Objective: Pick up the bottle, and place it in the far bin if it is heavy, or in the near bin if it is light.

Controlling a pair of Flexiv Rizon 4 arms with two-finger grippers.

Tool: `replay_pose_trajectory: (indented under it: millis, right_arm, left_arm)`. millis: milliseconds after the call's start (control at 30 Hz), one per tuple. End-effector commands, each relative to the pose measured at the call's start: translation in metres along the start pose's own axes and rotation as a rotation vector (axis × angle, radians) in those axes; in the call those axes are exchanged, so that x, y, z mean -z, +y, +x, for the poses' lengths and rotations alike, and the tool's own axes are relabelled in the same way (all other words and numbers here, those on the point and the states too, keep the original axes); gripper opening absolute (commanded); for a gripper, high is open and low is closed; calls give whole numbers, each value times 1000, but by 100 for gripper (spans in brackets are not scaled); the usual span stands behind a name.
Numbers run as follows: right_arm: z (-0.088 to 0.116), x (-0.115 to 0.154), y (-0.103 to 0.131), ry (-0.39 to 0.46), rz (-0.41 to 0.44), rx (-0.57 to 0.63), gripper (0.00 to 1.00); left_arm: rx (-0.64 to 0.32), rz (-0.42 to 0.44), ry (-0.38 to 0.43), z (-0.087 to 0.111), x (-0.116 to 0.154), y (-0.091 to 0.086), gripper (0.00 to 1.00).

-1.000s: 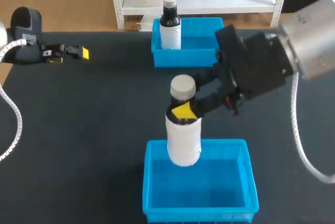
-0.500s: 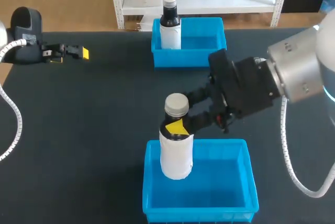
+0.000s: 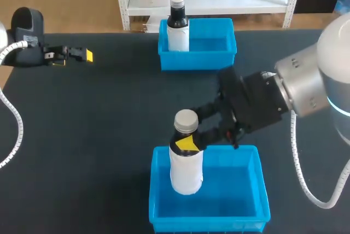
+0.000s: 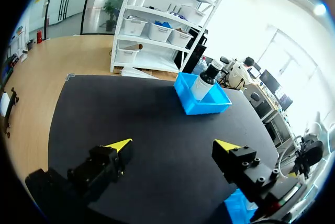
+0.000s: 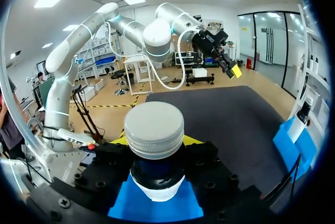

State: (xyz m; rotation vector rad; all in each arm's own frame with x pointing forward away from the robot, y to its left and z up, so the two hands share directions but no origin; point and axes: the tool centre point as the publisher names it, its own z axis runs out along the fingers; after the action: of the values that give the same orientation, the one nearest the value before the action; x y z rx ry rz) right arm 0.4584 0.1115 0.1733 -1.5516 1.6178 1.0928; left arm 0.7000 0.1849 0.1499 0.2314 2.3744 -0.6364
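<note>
A white bottle (image 3: pixel 186 163) with a dark neck and a grey cap (image 5: pixel 154 129) stands upright, its lower body inside the left part of the near blue bin (image 3: pixel 210 224). My right gripper (image 3: pixel 190 141) is shut on the bottle's neck, and a yellow tip shows on either side of it in the right wrist view. Whether the bottle rests on the bin floor I cannot tell. The far blue bin (image 3: pixel 197 59) holds a second bottle (image 3: pixel 178 25) in its left corner. My left gripper (image 3: pixel 76 55) stays at the table's far left, open and with nothing in it (image 4: pixel 175 148).
The black tabletop (image 3: pixel 109 124) lies bare between the two bins and around my left arm. In the left wrist view the far bin (image 4: pixel 207 103) with its bottle (image 4: pixel 204 80) sits well ahead of the open fingers.
My right gripper has carried the bottle toward me and downward, from above the near bin's back rim into the bin. The left arm has not moved.
</note>
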Motion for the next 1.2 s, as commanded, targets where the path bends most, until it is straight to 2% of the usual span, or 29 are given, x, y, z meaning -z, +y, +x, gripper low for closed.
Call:
replay_pose_trajectory:
  millis: [33, 467, 1000, 1133, 1200]
  right_arm:
    - [6, -7, -6, -9, -13, 8, 0]
    - [25, -18, -14, 23, -31, 59, 0]
    - [34, -22, -18, 25, -41, 54, 0]
    - [35, -22, -19, 26, -41, 49, 9]
    - [36, -22, -20, 27, -40, 45, 25]
  left_arm:
    - [0, 0, 0, 0, 0, 0, 100]
    - [0, 0, 0, 0, 0, 0, 100]
    - [0, 0, 0, 0, 0, 0, 100]
    - [0, 0, 0, 0, 0, 0, 100]
    - [0, 0, 0, 0, 0, 0, 100]
